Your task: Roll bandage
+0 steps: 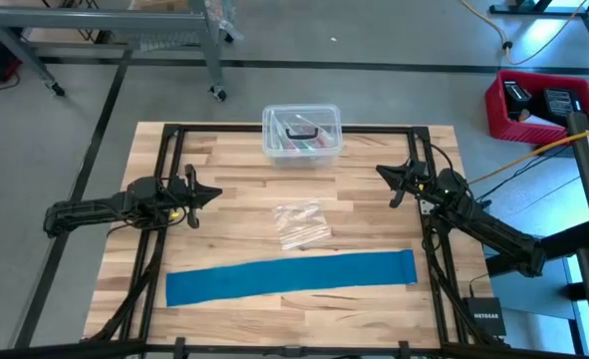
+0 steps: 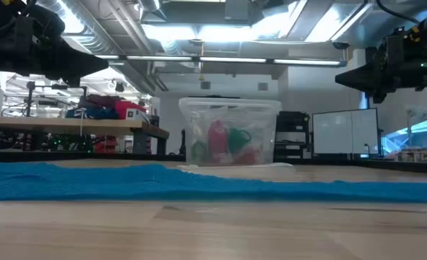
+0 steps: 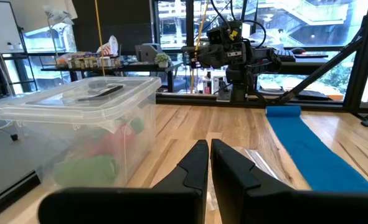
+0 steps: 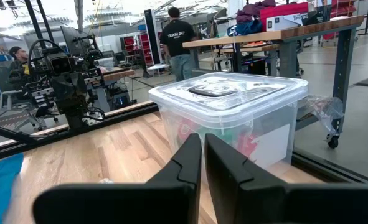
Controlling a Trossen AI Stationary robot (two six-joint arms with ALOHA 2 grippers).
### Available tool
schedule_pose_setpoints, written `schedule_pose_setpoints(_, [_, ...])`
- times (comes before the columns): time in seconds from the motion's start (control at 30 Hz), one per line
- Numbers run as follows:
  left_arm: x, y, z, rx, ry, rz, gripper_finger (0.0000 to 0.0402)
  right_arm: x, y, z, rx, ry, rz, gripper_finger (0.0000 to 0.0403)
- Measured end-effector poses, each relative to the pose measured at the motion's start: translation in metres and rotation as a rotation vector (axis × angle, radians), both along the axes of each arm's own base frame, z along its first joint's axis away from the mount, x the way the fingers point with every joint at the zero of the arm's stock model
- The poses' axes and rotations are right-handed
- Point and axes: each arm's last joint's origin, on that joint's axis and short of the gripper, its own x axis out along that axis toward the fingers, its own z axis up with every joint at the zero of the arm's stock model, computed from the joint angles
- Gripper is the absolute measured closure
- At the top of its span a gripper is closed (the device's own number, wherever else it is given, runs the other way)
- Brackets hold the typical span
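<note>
The bandage is a long blue strip that lies flat and unrolled along the table's near side; it also shows in the low view and the left wrist view. My left gripper hovers shut at the table's left side, well behind the bandage, fingers level, pointing right. My right gripper hovers shut at the right side, fingers level, pointing toward the far left. Both wrist views show the fingers closed together with nothing between them.
A clear lidded plastic box with coloured items stands at the table's far middle. A small clear plastic bag lies mid-table between the grippers and the bandage. A red bin sits on the floor to the right. People stand in the room beyond.
</note>
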Motion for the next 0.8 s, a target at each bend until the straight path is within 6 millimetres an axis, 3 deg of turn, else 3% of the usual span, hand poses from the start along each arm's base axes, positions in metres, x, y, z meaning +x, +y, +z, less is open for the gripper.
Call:
schedule_pose_setpoints(0.37, [0.000,0.000,0.001,0.012,-0.006,0.000,0.0389,0.000,0.000,0.000,0.000,0.000,0.000,0.0377])
schedule_pose_setpoints(0.53, [-0.002,0.000,0.018,-0.069,-0.211,-0.011,0.0389,0.000,0.000,0.001,-0.003,-0.014,0.000,0.0377])
schedule_pose_setpoints(0.7, [-0.007,-0.002,0.040,-0.007,-0.392,-0.035,0.0389,0.000,0.003,0.005,0.254,-0.128,0.112,0.0377])
schedule_pose_setpoints(0.8, [-0.005,-0.002,0.052,-0.011,-0.383,-0.045,0.0389,0.000,0.004,0.009,0.279,-0.171,0.132,0.0377])
